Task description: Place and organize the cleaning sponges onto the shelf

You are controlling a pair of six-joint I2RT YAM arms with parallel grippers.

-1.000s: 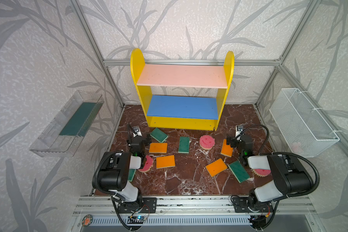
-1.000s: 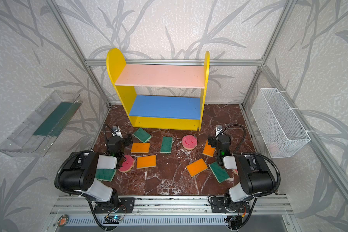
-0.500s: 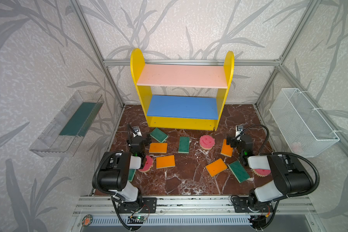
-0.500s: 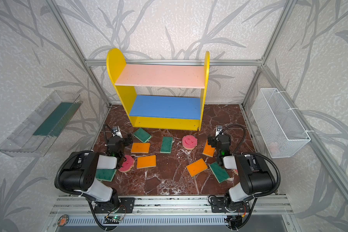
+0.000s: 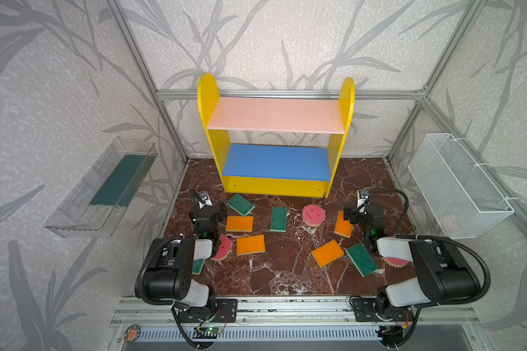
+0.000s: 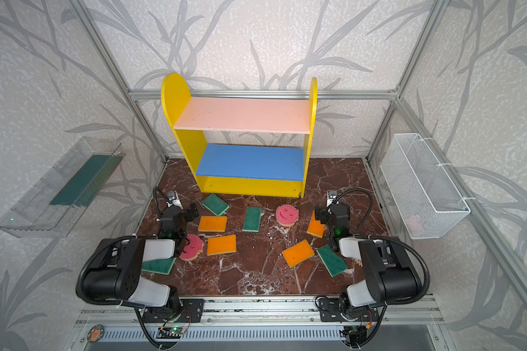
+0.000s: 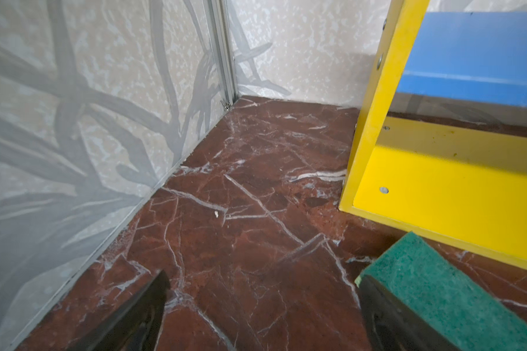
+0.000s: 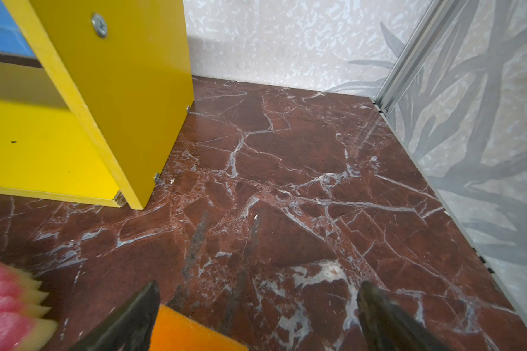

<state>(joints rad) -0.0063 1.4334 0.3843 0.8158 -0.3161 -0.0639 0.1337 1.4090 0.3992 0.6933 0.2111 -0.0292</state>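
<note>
While both arms hang low, worktop: red-brown marble-pattern worktop (image 5: 286, 273) carries all eleven sponges.
Left wall: clear plastic tray (image 5: 73, 218) holding a long dark green strip (image 5: 116, 179).
Left claw (image 7: 263, 276): jaws wide apart, empty; green-topped rectangular sponge (image 7: 438, 291) just beside one finger.
Left sponges: round pink smiley sponge (image 5: 222, 247) partly under that arm, orange rectangular sponge (image 5: 250, 244) just right of it.
Shelf: small yellow-sided shelf unit (image 5: 209, 121) at back centre; pink upper board (image 5: 274, 115) and blue middle board (image 5: 274, 161) bare.
Right claw (image 8: 259, 284): jaws wide apart, gripping nothing; corner of an orange sponge (image 8: 189, 331) shows between the fingers.
Right wall: white wire mesh basket (image 5: 457, 188).
</note>
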